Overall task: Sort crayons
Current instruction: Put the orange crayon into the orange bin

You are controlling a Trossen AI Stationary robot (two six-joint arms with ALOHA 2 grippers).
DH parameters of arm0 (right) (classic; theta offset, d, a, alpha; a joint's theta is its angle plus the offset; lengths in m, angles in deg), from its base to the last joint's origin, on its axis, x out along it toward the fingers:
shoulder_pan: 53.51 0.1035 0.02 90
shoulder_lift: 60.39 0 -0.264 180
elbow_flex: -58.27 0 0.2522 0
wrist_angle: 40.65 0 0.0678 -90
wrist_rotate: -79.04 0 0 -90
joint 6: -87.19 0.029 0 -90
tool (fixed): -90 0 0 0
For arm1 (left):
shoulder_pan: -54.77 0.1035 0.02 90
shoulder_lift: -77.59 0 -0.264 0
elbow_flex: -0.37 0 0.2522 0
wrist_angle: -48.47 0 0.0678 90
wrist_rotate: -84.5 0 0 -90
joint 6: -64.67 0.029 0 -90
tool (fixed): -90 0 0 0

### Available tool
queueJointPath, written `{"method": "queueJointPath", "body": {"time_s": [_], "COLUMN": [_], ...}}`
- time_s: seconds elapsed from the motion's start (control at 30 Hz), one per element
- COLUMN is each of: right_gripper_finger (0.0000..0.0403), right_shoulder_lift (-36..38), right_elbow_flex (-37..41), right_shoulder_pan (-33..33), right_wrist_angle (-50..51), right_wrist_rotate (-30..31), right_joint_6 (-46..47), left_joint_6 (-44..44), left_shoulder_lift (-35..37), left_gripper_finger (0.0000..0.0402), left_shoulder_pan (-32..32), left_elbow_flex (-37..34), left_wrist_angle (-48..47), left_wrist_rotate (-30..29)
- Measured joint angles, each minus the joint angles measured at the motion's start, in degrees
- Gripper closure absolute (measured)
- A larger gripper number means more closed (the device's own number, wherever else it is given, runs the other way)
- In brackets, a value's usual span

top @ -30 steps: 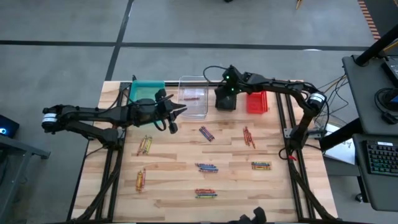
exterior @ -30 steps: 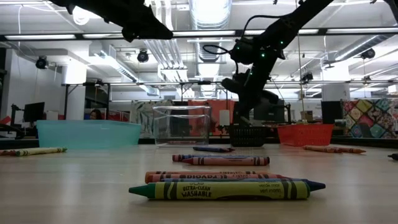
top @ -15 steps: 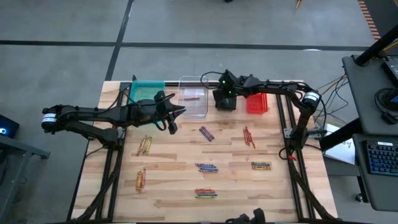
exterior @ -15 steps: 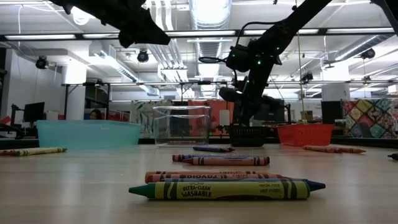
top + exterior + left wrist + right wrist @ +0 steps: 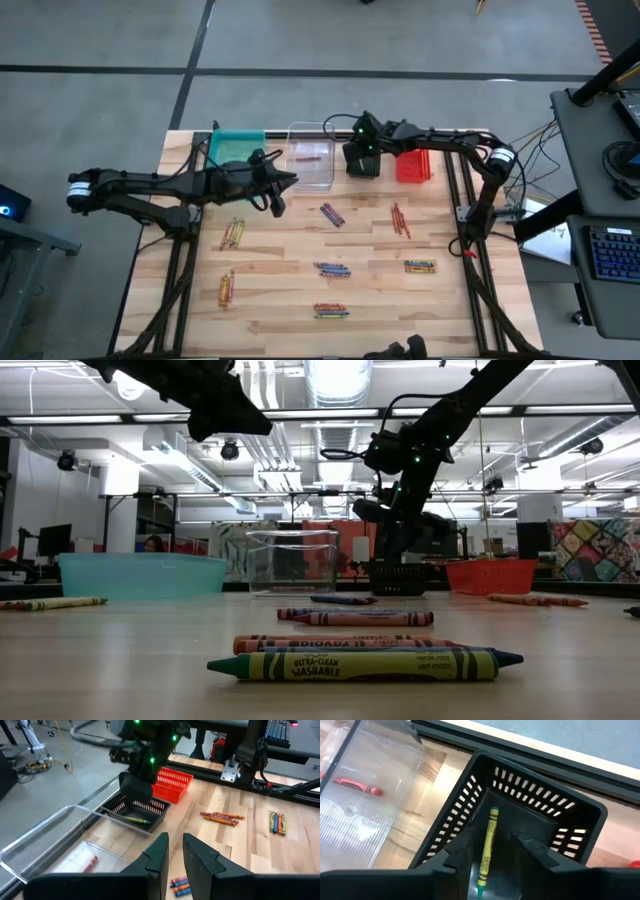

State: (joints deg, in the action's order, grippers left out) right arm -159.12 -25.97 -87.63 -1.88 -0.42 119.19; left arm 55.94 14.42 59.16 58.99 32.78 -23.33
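Left tool point(image 5: 283, 186) is hovering over the surface point(image 5: 280, 300) beside the teal bin point(image 5: 234, 147), fingers close together with a slim gap and nothing in them. The clear bin point(image 5: 311, 155) is holding a red crayon point(image 5: 351, 784). Right tool point(image 5: 492, 851) is hanging over the black basket point(image 5: 520, 805), fingers spread, with a yellow-green crayon point(image 5: 487, 851) lying loose in the basket between them. Other crayons point(image 5: 332, 269) are sitting scattered across the surface.
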Motion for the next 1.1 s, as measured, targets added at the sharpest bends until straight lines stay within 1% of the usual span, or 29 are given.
{"method": "queueJointPath", "body": {"time_s": [0.2, 0.43, 0.63, 0.8, 0.93, 1.1], "right_gripper_finger": [0.0268, 0.0277, 0.0287, 0.0298, 0.0308, 0.032], "right_shoulder_lift": [2.83, 7.14, 10.12, 12.72, 14.31, 15.56], "right_elbow_flex": [-0.01, 0.0, 0.0, 0.0, 0.0, 0.12], "right_shoulder_pan": [1.79, 6.25, 12.52, 18.35, 22.75, 27.39], "right_wrist_angle": [-0.03, 0.0, 0.76, 3.61, 6.5, 8.16], "right_wrist_rotate": [-0.08, -0.06, -0.05, -0.08, -0.06, -0.05], "right_joint_6": [-2.99, -7.58, -10.58, -14.13, -16.63, -20.23], "left_joint_6": [-3.48, -10.13, -18.74, -28.46, -35.66, -42.39], "left_shoulder_lift": [-0.02, -0.02, -0.02, -0.04, -0.07, -0.07], "left_gripper_finger": [0.0363, 0.0363, 0.0363, 0.0363, 0.0363, 0.0363], "left_shoulder_pan": [-0.87, -1.68, -2.67, -3.2, -4.15, -7.49], "left_elbow_flex": [0.0, 0.0, 0.0, 0.0, 0.0, 0.0], "left_wrist_angle": [-3.41, -9.62, -17.85, -26.2, -31.08, -31.74], "left_wrist_rotate": [0.11, 0.42, 0.44, 0.76, 2.92, 8.08]}}
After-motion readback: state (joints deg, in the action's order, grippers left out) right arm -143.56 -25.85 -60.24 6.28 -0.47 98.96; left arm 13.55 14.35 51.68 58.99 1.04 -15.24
